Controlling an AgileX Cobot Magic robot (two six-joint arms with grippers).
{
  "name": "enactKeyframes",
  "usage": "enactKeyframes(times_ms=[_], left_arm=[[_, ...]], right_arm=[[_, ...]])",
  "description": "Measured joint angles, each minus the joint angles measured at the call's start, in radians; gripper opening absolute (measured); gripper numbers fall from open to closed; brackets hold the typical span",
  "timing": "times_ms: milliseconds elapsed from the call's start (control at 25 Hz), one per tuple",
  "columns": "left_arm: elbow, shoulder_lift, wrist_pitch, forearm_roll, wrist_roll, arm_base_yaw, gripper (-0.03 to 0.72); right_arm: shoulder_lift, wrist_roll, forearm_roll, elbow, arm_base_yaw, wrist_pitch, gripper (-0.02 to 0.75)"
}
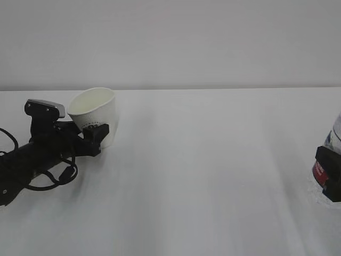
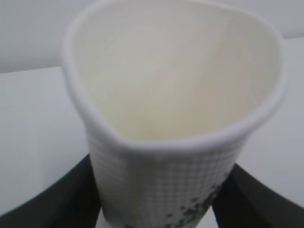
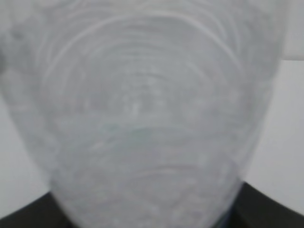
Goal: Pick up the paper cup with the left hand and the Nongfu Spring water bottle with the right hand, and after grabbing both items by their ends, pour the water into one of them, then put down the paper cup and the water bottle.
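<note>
Toward the back left, the left hand [image 1: 98,137] lies low over the white counter [image 1: 213,176], its fingers [image 2: 61,199] clamped on the lower part of the paper cup [image 1: 96,114], which tilts with its rim squeezed out of round. At the far right edge, the right hand [image 1: 330,173] grips the water bottle [image 1: 333,144] around its label. Both grasps look made; pouring and setting down remain.
</note>
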Motion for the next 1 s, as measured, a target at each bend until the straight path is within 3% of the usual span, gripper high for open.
enactKeyframes(times_ms=[640, 840, 1000], left_arm=[[0.000, -0.043, 0.000, 0.328, -0.134, 0.000, 0.482], [0.000, -0.063, 0.000, 0.359, -0.168, -0.018, 0.482], [0.000, -0.066, 0.000, 0.368, -0.174, -0.078, 0.482]], right_arm=[[0.000, -0.001, 0.002, 0.000, 0.000, -0.002, 0.396], [0.000, -0.001, 0.004, 0.000, 0.000, -0.002, 0.396], [0.000, -0.001, 0.006, 0.000, 0.000, -0.002, 0.396]])
